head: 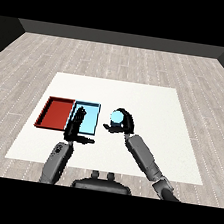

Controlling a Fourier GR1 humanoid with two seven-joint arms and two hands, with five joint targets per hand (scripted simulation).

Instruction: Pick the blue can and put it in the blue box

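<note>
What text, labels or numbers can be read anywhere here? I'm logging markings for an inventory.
None can be read. The blue can, held in the right hand, shows no legible label. The red tray, the light blue tray, the left hand and the white table show no writing.

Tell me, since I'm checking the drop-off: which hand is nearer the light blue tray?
Left. The left hand overlaps the light blue tray at its left edge; the right hand, curled round the blue can, is off to the tray's right.
</note>
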